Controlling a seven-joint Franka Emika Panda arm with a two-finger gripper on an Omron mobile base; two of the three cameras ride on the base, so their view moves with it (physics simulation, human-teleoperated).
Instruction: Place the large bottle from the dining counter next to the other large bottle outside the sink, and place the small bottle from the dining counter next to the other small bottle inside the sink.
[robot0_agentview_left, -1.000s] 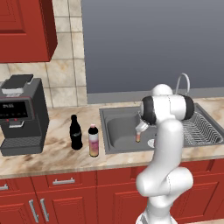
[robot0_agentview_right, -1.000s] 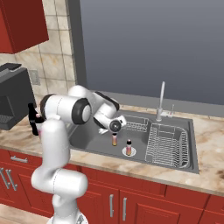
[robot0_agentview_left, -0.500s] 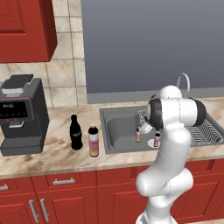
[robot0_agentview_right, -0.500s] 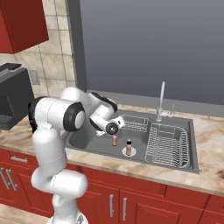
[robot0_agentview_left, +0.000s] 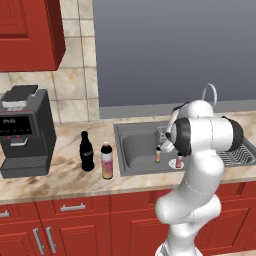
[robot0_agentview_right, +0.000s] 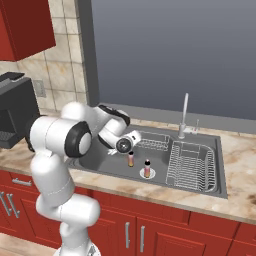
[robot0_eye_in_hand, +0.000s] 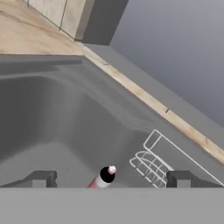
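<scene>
The gripper (robot0_eye_in_hand: 107, 179) hangs over the sink (robot0_agentview_left: 135, 150) with its jaws spread wide, holding nothing. Two small bottles stand upright in the basin, near each other but apart: one (robot0_agentview_left: 158, 154) to the left, the other (robot0_agentview_left: 178, 161) on the drain (a capped bottle (robot0_eye_in_hand: 103, 177) shows between the fingertips in the hand view). On the counter (robot0_agentview_left: 65, 175) left of the sink, the dark bottle (robot0_agentview_left: 86, 151) and the pink-capped large bottle (robot0_agentview_left: 106, 160) stand just beside each other, right of the coffee machine (robot0_agentview_left: 24, 131).
</scene>
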